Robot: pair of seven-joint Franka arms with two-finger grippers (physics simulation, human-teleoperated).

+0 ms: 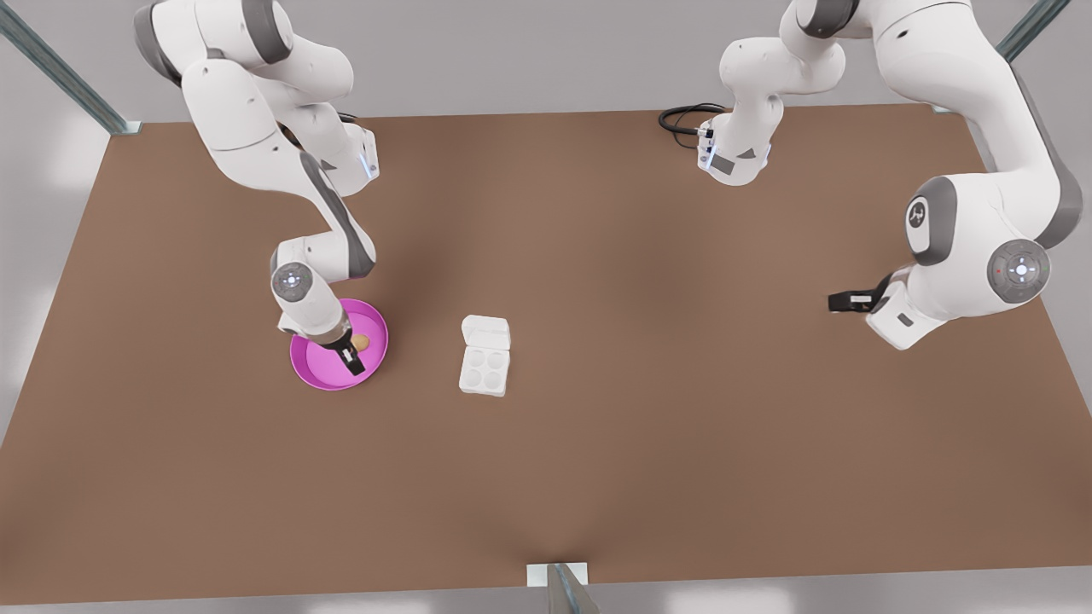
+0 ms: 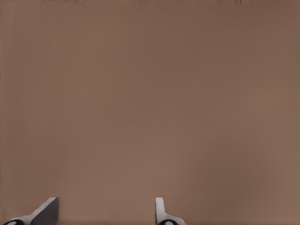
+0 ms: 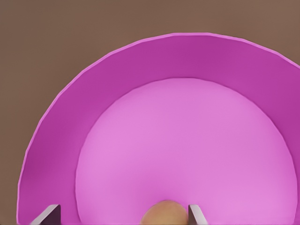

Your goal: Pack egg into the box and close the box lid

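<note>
Starting at the front view's left, you are seeing the right gripper (image 1: 352, 355) reaching down into the pink plate (image 1: 317, 372), which is sitting on the brown table (image 1: 597, 477). The egg (image 1: 361, 342) is lying in the plate, close against the gripper's dark fingers. In the right wrist view, the right gripper's fingertips (image 3: 197, 216) are standing apart, with the egg (image 3: 163, 213) resting on the plate's floor (image 3: 187, 140) between them — nearer one fingertip than the other, and you cannot tell whether that one is touching it. The fingers are not closing on the egg.

Moving toward the middle, the box (image 1: 484, 368) is sitting on the table, well apart from the plate, its four round cups showing empty. The box lid (image 1: 485, 331) is lying open and flat, joined to the tray's far edge.

At the front view's right, the left gripper (image 1: 840, 302) is waiting above bare table, well apart from the box. In the left wrist view its fingertips (image 2: 161, 212) are spread wide — nothing is sitting between them, and bare tabletop (image 2: 150, 103) is lying beyond.
</note>
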